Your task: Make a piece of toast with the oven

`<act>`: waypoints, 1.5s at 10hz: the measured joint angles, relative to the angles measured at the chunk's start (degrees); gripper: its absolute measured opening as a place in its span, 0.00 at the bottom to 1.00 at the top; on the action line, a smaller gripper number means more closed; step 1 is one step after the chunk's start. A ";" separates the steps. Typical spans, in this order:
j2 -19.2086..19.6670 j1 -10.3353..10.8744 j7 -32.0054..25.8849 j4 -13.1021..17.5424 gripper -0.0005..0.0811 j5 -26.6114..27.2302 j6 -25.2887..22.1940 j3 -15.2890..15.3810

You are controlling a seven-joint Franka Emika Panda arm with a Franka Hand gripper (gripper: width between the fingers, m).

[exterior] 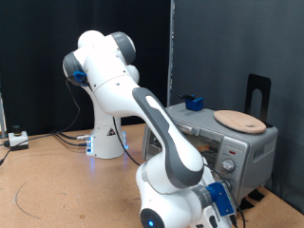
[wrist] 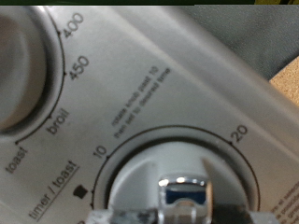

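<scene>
The silver-grey oven (exterior: pixel 204 133) stands at the exterior view's right, with its knob panel (exterior: pixel 233 152) on its right side. My gripper (exterior: pixel 226 182) is low in front of that panel, right at the knobs. The wrist view is filled by the panel: the timer/toast knob (wrist: pixel 177 177) with its chrome tab (wrist: pixel 184 191) is dead ahead and very close, and the temperature knob (wrist: pixel 23 65) is beside it. Blurred grey shapes at the edge of the wrist view may be my fingers. The piece of toast is inside the oven, in view through its door.
A round tan wooden board (exterior: pixel 239 120) and a small blue object (exterior: pixel 194 102) lie on the oven's top. A black stand (exterior: pixel 256 95) rises behind it. Cables and a white box (exterior: pixel 17 139) lie on the table at the exterior view's left.
</scene>
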 joint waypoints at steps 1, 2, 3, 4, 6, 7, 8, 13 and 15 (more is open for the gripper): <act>0.00 0.00 0.04 0.00 0.12 0.02 0.00 0.00; 0.00 0.00 0.07 0.00 0.12 0.03 0.01 0.00; 0.00 0.00 0.07 0.00 0.12 0.03 0.01 0.00; 0.00 0.00 0.17 0.00 0.12 0.03 0.01 -0.01; -0.02 0.01 0.62 0.89 0.12 0.68 0.35 0.03; -0.02 0.02 1.22 1.38 0.33 0.71 0.35 0.02; -0.02 0.01 1.79 1.80 0.33 0.71 0.35 0.02; -0.56 -1.14 11.89 5.23 0.93 -2.64 -10.35 -2.05; -1.06 -2.20 14.31 8.48 0.98 -4.36 -14.40 -2.91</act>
